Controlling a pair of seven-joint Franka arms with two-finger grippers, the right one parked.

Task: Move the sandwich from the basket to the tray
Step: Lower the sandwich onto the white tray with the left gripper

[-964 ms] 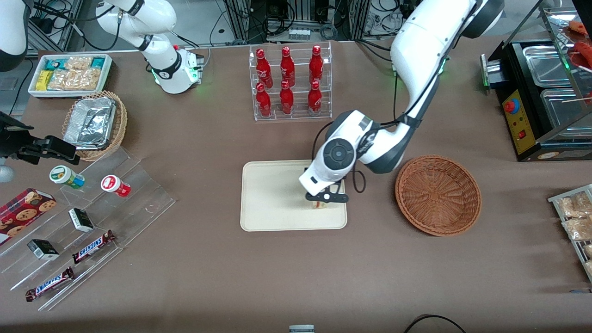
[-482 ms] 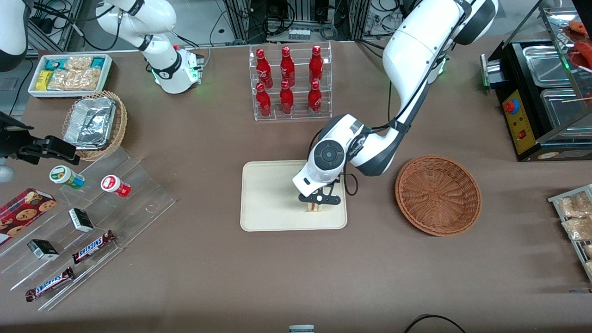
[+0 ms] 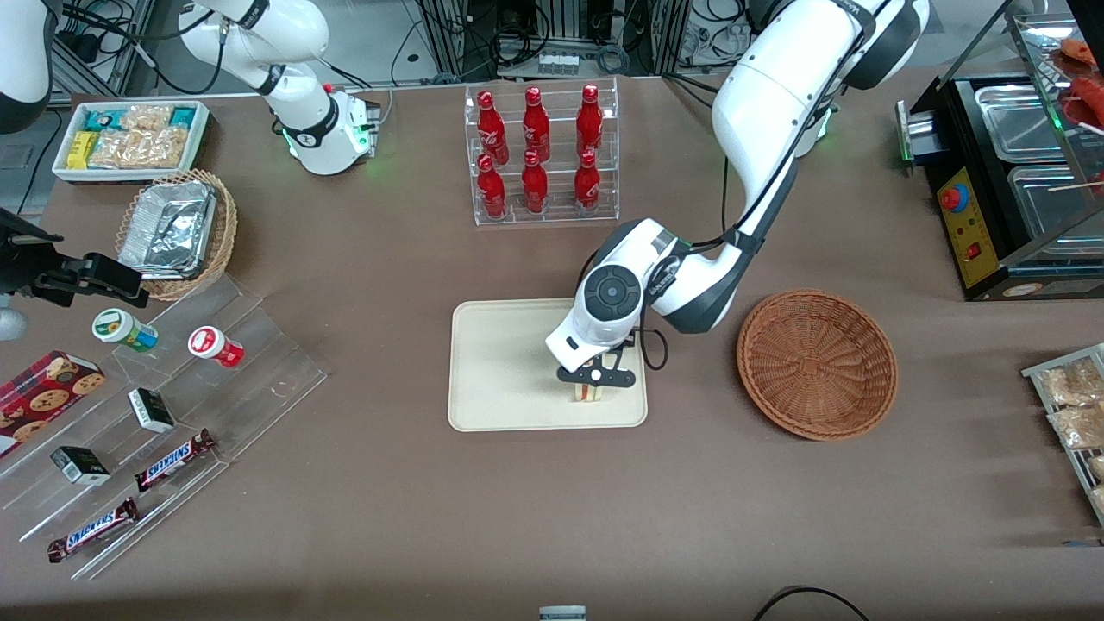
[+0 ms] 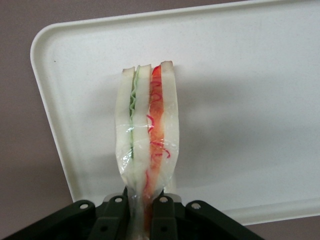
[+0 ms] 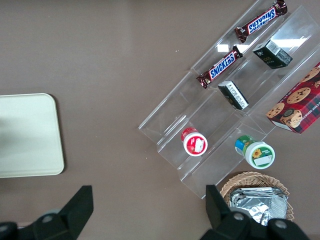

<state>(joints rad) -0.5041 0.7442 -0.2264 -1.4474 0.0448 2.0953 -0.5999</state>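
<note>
My gripper [image 3: 590,385] over tray [image 3: 500,362], pinching sandwich [image 4: 147,135] by its narrow end, cut edge facing up toward wrist camera. Basket [image 3: 816,363] beside tray, empty. Release pending; contact with tray unclear.

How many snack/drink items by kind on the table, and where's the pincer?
Red bottles in the clear rack: 6
Snickers bars: 2
Small dark boxes: 2
Round cups: 2
Cookie box: 1
Sandwich: 1
Total: 14
The pincer is over the tray, shut on the sandwich; the basket holds nothing.
</note>
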